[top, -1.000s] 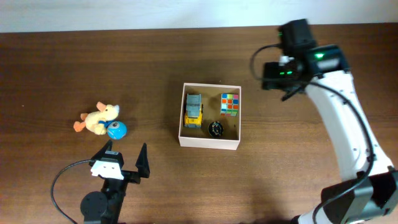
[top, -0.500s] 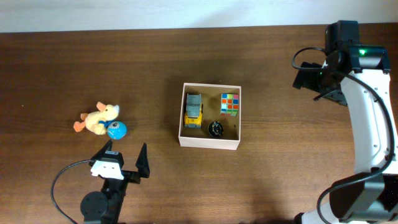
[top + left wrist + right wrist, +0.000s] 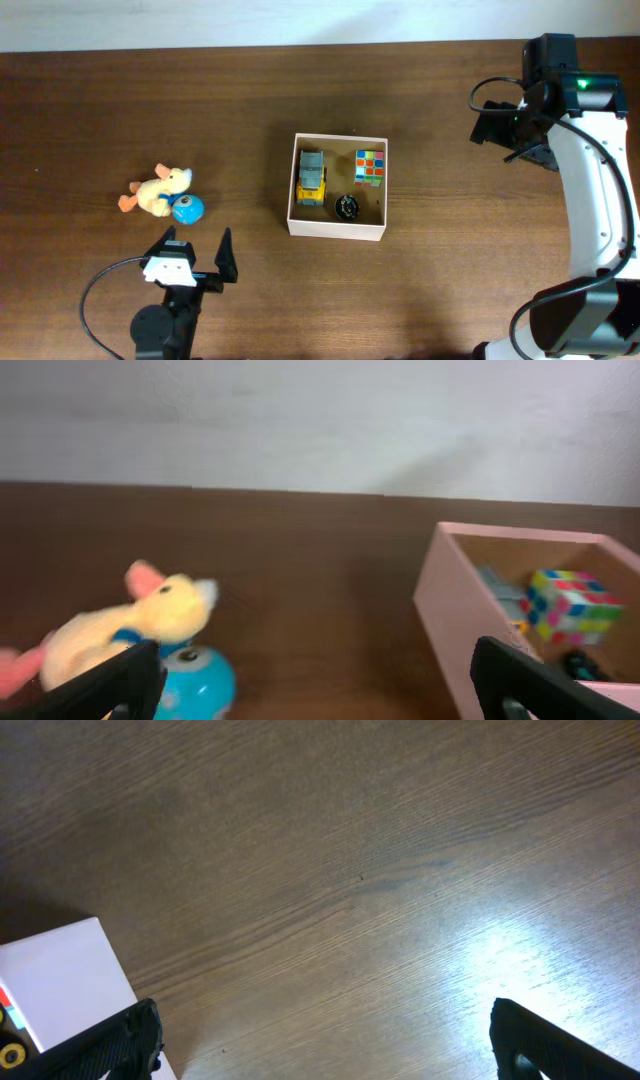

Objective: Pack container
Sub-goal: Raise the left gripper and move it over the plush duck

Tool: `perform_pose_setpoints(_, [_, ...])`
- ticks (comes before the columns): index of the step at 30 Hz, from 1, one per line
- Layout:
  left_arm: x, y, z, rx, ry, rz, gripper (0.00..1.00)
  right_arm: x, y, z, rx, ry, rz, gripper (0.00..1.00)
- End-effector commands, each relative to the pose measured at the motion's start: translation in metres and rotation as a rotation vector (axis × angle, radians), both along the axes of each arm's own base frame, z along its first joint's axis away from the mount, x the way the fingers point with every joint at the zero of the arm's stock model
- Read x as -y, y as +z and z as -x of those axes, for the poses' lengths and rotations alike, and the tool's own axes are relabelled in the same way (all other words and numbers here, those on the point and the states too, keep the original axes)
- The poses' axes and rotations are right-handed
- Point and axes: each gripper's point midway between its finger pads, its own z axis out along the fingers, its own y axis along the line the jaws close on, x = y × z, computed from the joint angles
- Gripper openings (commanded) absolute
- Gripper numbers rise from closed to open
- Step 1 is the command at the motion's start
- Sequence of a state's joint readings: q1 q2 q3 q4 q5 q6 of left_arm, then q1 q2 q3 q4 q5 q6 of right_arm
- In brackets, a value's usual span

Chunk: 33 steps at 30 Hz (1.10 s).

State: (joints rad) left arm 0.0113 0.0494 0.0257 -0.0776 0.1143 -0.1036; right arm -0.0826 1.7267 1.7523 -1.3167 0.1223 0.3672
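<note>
Container (image 3: pixel 336 231) sits at the centre of the overhead frame, open side up on the tabletop (image 3: pixel 450 290). Inside it are a yellow truck (image 3: pixel 312 178) at the left, a colour cube (image 3: pixel 369 167) at the upper right and a small dark round piece (image 3: pixel 346 207) below them.

Two toys lie outside at the left of the frame: a plush duck (image 3: pixel 158 190) and a blue ball (image 3: pixel 187 209), touching each other. The left gripper (image 3: pixel 200 241) sits just below them at the lower left, fingers spread wide and holding nothing. The right gripper (image 3: pixel 322 1020) is over bare wood at the upper right, well apart from the box, also wide open and empty.

We judge the step in hand to be the left arm's fetch of a remaining toy. We suggest:
- Take the duck first, closing across its body.
- Come down from above — a sideways nudge could send the ball rolling.
- Release low over the bare cardboard at the container's lower edge, clear of the truck.
</note>
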Motion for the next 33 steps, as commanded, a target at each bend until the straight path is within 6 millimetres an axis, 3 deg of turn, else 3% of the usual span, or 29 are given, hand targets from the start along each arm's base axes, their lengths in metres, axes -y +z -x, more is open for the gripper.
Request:
perform_pose_setpoints(1, [-0.019, 0.005, -0.004, -0.009, 0.122, 0.075, 0.99, -0.002, 0.005, -0.002, 0.017, -0.004, -0.006, 0.99])
perform_pose_setpoints(6, [-0.027, 0.044, -0.016, -0.001, 0.167, 0.127, 0.99, -0.002, 0.005, -0.002, 0.017, -0.004, -0.006, 0.99])
perform_pose_setpoints(10, [-0.042, 0.068, -0.042, -0.091, 0.233, 0.107, 0.99, -0.002, 0.005, -0.002, 0.017, -0.004, -0.006, 0.99])
perform_pose_setpoints(16, [-0.076, 0.110, -0.121, -0.205, 0.301, 0.035, 0.99, -0.002, 0.005, -0.002, 0.017, -0.004, -0.006, 0.99])
perform_pose_setpoints(19, [-0.084, 0.119, -0.161, -0.263, 0.298, 0.040, 0.99, -0.002, 0.005, -0.002, 0.017, -0.004, -0.006, 0.99])
perform_pose_setpoints(22, [-0.087, 0.119, -0.185, -0.326, 0.297, 0.040, 0.99, -0.002, 0.005, -0.002, 0.017, -0.004, -0.006, 0.99])
perform_pose_setpoints(25, [-0.089, 0.123, -0.194, -0.349, 0.301, 0.039, 0.99, -0.002, 0.005, -0.002, 0.017, -0.004, -0.006, 0.99])
perform_pose_setpoints(33, [-0.091, 0.127, -0.193, -0.343, 0.309, 0.037, 0.99, -0.002, 0.005, -0.002, 0.017, -0.004, -0.006, 0.99])
